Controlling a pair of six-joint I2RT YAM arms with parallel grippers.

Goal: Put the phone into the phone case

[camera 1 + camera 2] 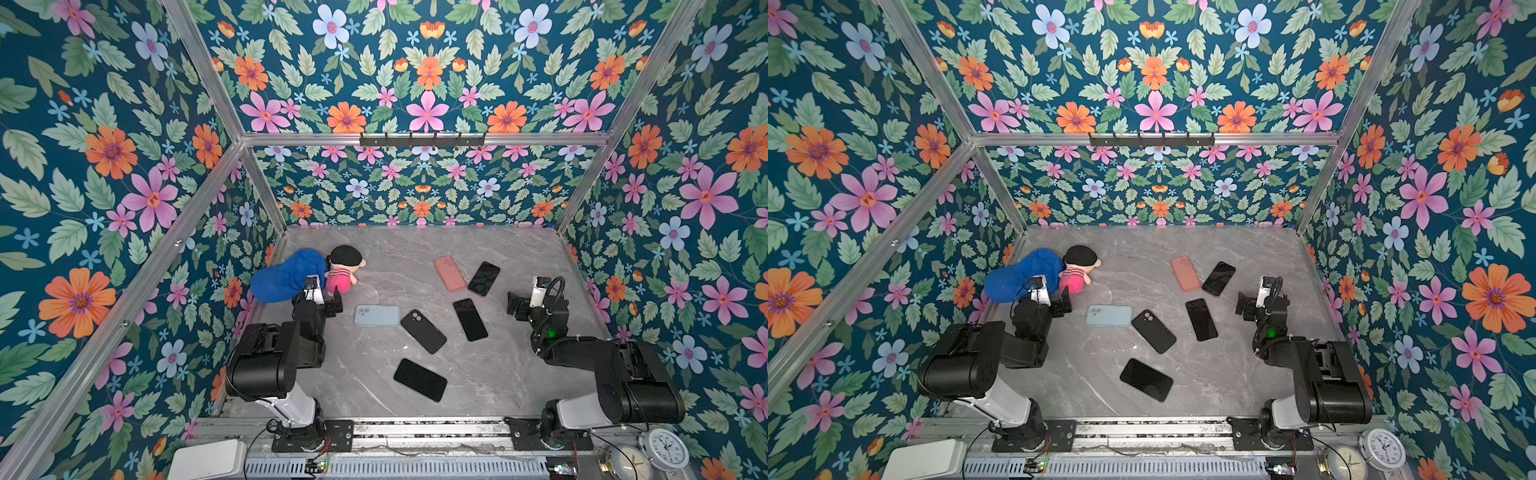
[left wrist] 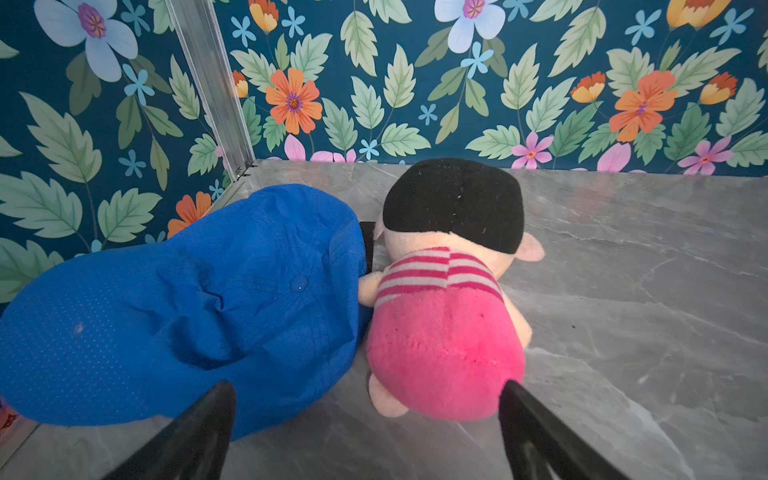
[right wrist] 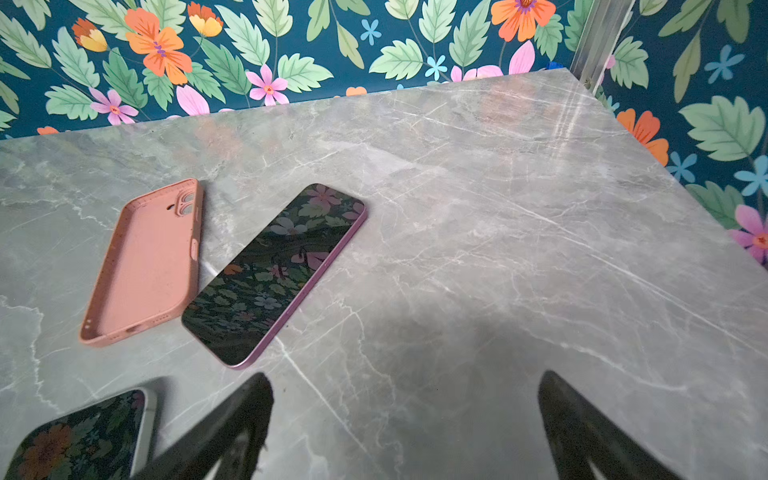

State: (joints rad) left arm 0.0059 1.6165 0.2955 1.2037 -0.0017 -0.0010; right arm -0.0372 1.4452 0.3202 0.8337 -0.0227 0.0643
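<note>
Your right gripper [image 3: 405, 386], spread and empty, is nearer. The phone [image 3: 274, 274] lies flat ahead and left of it, long axis slanting away, with the case [image 3: 143, 266] just beside it. Your left gripper [image 2: 365, 386] is spread too.

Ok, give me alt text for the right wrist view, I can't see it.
An empty pink phone case lies open side up on the grey marble table, beside a purple-edged phone lying screen up. The right gripper hovers open above the table, holding nothing.
</note>
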